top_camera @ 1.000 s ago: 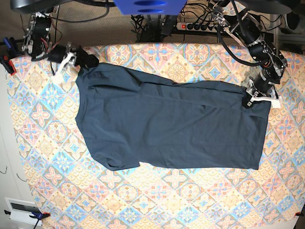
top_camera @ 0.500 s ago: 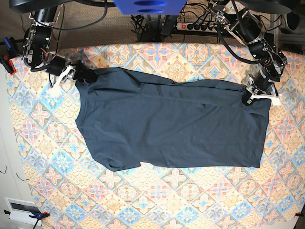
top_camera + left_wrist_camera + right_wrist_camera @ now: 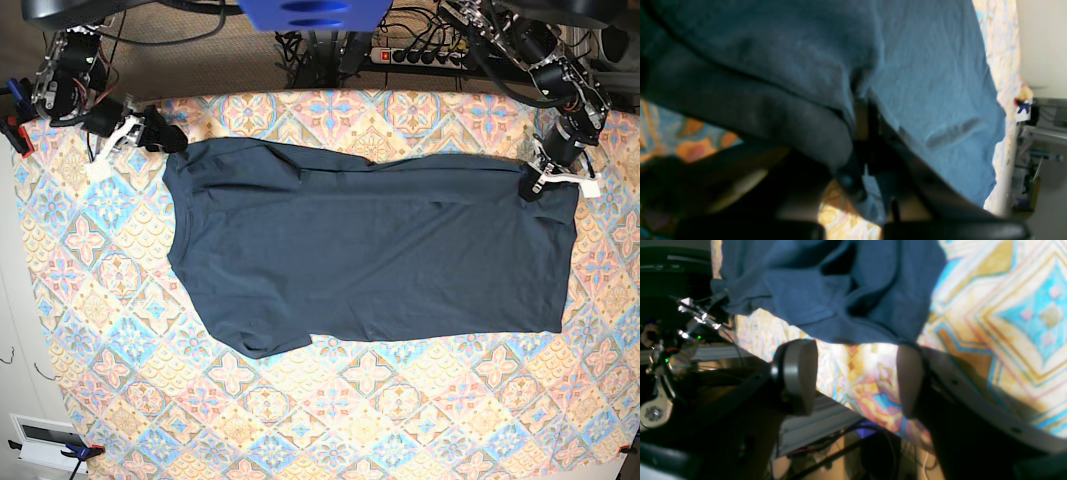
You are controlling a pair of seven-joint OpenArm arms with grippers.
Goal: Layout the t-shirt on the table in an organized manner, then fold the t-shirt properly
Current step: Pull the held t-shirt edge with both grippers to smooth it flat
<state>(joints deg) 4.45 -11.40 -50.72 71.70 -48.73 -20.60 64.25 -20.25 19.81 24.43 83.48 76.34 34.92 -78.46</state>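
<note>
Your left gripper (image 3: 541, 181) is closed on the t-shirt (image 3: 370, 250) hem | your right gripper (image 3: 853, 380) stands open beside the shirt's edge | t-shirt lies flat on the table (image 3: 400, 420)

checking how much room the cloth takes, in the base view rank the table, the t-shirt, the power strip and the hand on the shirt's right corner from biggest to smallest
1. table, fills most of the view
2. t-shirt, covers much of the table's middle
3. power strip and left hand: both small and look alike in size, so I won't rank them; the strip is partly hidden by cables.
</note>
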